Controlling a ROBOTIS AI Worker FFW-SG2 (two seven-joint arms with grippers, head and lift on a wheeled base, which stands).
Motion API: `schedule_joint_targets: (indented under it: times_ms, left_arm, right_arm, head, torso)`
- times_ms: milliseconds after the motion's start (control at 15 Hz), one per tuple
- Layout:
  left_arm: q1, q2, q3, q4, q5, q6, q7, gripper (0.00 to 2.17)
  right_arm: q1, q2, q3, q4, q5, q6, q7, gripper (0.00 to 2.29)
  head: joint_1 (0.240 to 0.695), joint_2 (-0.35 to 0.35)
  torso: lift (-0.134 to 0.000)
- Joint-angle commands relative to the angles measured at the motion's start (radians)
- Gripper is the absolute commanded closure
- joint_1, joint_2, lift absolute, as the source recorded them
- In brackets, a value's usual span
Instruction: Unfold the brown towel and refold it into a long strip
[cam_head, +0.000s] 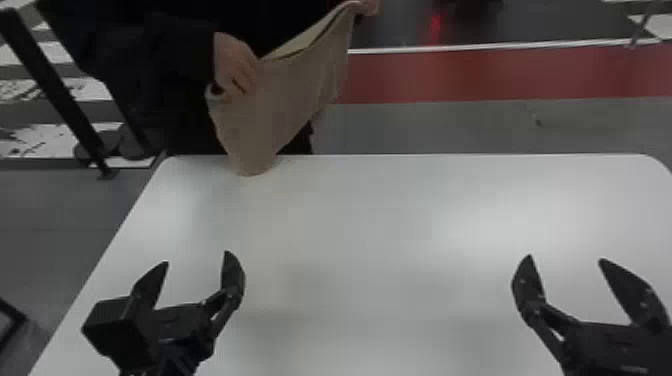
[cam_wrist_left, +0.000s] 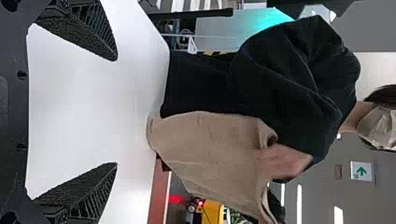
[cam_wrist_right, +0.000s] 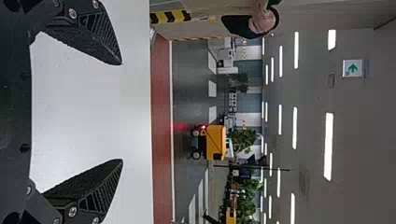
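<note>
Brown towel (cam_head: 285, 100) well beyond left tool (cam_head: 197, 257).

A person's hand (cam_wrist_left: 286, 161) grips the brown towel (cam_wrist_left: 210, 151) beyond the end effector (cam_wrist_left: 116, 112).

The head view comes to me fairly dim, with the white tabletop (cam_head: 380, 225) as its main bright area. I see two soft patches of glare on it, one toward the left and a broader one toward the right, and faint grey shading nearer me. The person's black clothing (cam_head: 150, 75) sinks to almost solid black there. Both wrist views give me a brighter tabletop. In the right one, long ceiling lights (cam_wrist_right: 328, 147) burn out to flat white, and a red glow (cam_wrist_right: 180, 127) spreads over the dark floor (cam_wrist_right: 187, 84).
</note>
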Motion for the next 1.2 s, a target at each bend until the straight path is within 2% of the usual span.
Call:
schedule_joint_targets:
  times_ms: [0, 1133]
  left_arm:
    - [0.000, 0.000, 0.000, 0.000, 0.000, 0.002, -0.001, 0.07]
    - [0.003, 0.000, -0.008, -0.006, -0.002, 0.008, -0.002, 0.06]
  right_arm:
    - [0.002, 0.001, 0.001, 0.000, 0.000, 0.000, 0.000, 0.14]
    - [0.005, 0.001, 0.006, 0.009, -0.005, -0.009, 0.003, 0.14]
  head:
    - [0.695, 0.107]
    - [0.695, 0.106]
  torso:
    - [-0.123]
    - [-0.123]
